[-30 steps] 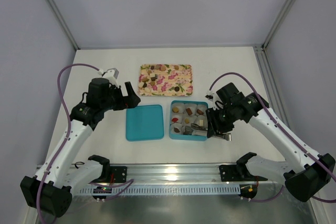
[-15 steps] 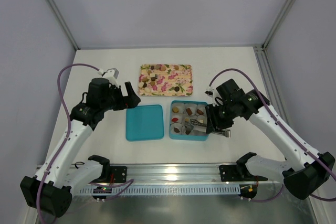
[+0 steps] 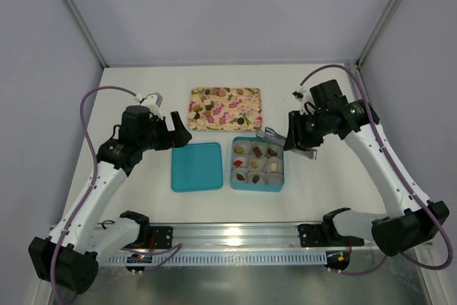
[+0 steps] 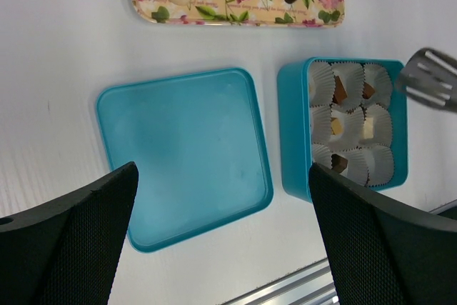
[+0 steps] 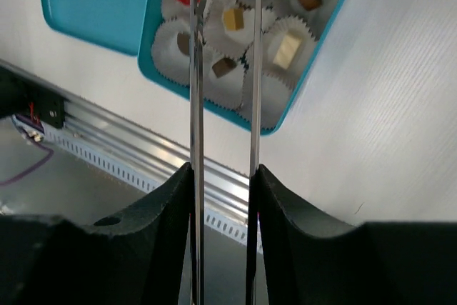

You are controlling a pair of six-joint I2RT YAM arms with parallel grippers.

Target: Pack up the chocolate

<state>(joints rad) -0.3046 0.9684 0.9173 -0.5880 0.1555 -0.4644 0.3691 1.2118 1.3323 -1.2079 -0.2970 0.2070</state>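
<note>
I see the teal box on the table, with nine crinkled white cups inside it. Several cups hold one piece of chocolate each: brown, dark, yellow, cream and one red. More pieces lie on the flowered tray, which is behind the box. The teal lid lies flat just beside the box, on its left. The right gripper clamps metal tongs above the far side of the box. Their blades stand a little apart, and I see nothing between them. The left gripper hangs over the lid with fingers wide apart, holding nothing.
</note>
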